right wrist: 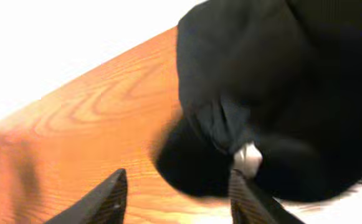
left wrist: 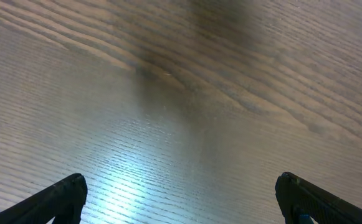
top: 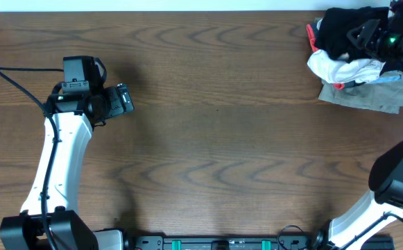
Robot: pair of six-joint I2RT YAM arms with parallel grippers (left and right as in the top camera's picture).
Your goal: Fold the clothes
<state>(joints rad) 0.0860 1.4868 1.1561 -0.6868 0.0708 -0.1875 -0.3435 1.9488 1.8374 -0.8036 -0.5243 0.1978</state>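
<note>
The clothes, a plain black garment (top: 338, 31), lie bunched on top of a pile at the table's far right corner. In the right wrist view the black garment (right wrist: 280, 93) fills the upper right. My right gripper (right wrist: 177, 186) hangs over it with its jaws apart. Its right fingertip (right wrist: 246, 193) is at the fabric's lower edge, and nothing is pinched between the fingers. From overhead, the right gripper (top: 371, 38) sits on the pile. My left gripper (left wrist: 181, 193) is wide open over bare wood, far from the garment, at the table's left (top: 121, 101).
Under the black garment lie a white garment, a dark one with red trim (top: 347, 68) and a khaki-grey garment (top: 367, 97). The table's far edge (right wrist: 75, 87) runs close behind the pile. The right arm's base (top: 395, 180) stands at the near right.
</note>
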